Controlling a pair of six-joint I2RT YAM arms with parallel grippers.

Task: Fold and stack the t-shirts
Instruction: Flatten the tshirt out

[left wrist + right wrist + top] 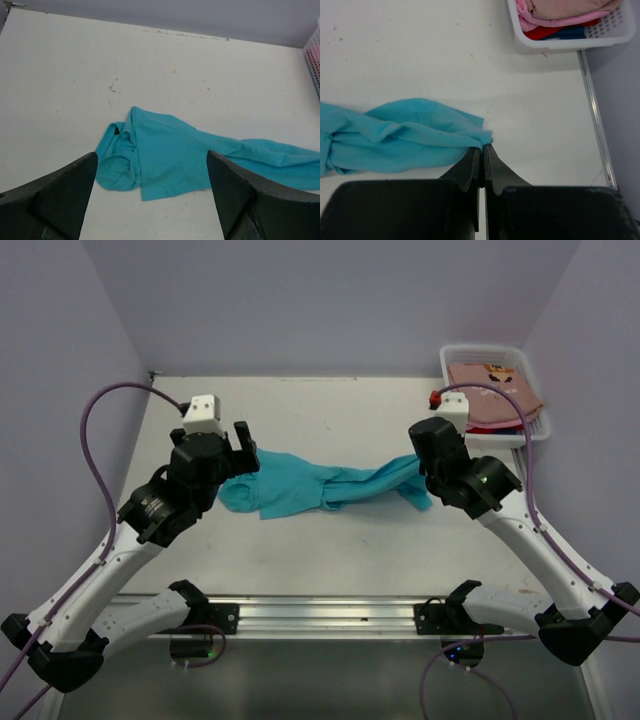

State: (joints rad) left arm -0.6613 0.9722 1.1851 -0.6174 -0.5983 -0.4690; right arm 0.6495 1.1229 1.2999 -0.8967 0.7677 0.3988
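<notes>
The teal t-shirt [320,488] lies mid-frame in the top view on the white table [330,410]. It is bunched and twisted into a rope-like band that spreads broader and flatter at its left end. The right gripper [482,148], reaching in low from the right of the frame, is clenched on the shirt's right tip. The left gripper [232,445] hangs by the left end with its fingers spread wide, grasping nothing. The cloth is soft and matte, the tabletop smooth and hard. At upper right a white perforated plastic basket [480,348] holds other t-shirts [555,10] in pink, red and blue.
</notes>
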